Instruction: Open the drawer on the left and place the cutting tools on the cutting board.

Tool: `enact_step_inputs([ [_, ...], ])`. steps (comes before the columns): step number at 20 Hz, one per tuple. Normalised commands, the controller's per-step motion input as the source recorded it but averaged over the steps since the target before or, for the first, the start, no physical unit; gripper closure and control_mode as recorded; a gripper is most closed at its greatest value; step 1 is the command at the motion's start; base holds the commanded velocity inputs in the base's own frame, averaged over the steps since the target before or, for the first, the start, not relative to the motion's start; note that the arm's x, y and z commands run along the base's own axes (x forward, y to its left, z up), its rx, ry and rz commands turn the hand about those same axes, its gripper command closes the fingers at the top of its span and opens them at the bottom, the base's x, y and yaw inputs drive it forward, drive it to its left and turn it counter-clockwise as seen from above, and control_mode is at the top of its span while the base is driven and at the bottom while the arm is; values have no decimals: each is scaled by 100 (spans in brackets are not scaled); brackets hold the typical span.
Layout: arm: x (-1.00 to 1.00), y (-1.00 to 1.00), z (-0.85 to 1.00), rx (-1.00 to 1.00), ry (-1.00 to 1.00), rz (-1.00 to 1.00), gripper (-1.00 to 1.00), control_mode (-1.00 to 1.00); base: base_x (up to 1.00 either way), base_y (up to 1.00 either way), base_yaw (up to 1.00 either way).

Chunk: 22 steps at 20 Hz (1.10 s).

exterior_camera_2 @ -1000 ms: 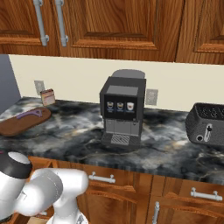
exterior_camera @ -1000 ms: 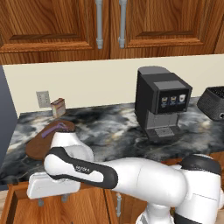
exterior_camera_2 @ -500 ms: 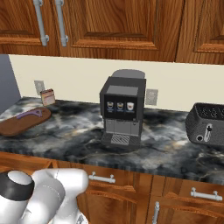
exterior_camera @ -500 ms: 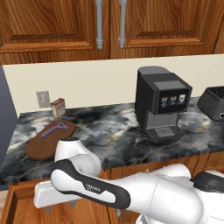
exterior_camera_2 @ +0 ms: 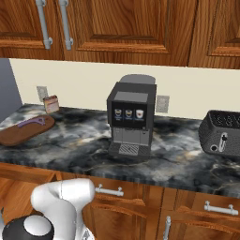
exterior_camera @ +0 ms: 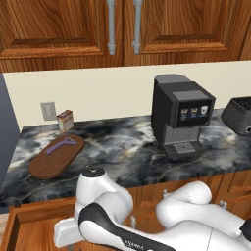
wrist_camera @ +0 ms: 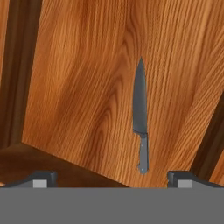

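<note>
From the left base view, the drawer (exterior_camera: 29,223) is pulled out at the bottom left, below the dark marble counter (exterior_camera: 122,152). You can see its wooden rim and part of its floor. The white arm (exterior_camera: 147,223) bends down low over it, and its hand end is over the open drawer. The cutting board (exterior_camera: 55,157) lies flat on the left part of the counter. A purple cutting tool (exterior_camera: 61,145) lies on the board, toward its far end. Just behind the board, near the wall, stands a small tan box (exterior_camera: 65,120). A black coffee machine (exterior_camera: 180,120) stands farther right on the counter, well apart from the board. A dark toaster (exterior_camera: 238,115) sits at the right edge.

From the right base view, the cutting board (exterior_camera_2: 23,131) is at the far left of the counter (exterior_camera_2: 93,150), with the purple tool (exterior_camera_2: 32,123) on top of it. The tan box (exterior_camera_2: 50,104) is just behind it. The coffee machine (exterior_camera_2: 131,119) is in the middle and the toaster (exterior_camera_2: 221,134) is to the right. The open drawer's (exterior_camera_2: 26,174) top edge shows at the lower left, below the counter.

From the hand view, the camera looks down into the drawer (wrist_camera: 87,87). A grey knife (wrist_camera: 141,116) lies flat on the wooden floor of the drawer, apart from the walls. The jaws (wrist_camera: 112,180) are spread wide, one tip at each bottom corner. They hold nothing and do not touch the knife.
</note>
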Motion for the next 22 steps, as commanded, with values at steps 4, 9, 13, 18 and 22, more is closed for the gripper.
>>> enact_step_inputs([
  [4,0,0,0,0,0,0,-100,-100,0,0,0],
  [9,-7,0,0,0,0,-2,-100,-100,0,0,0],
  [13,-23,0,0,-2,-3,-17,-100,-100,0,0,0],
  [18,0,0,0,0,0,-17,-100,-100,0,0,0],
  [22,0,0,0,-1,0,-1,-100,-100,0,0,0],
])
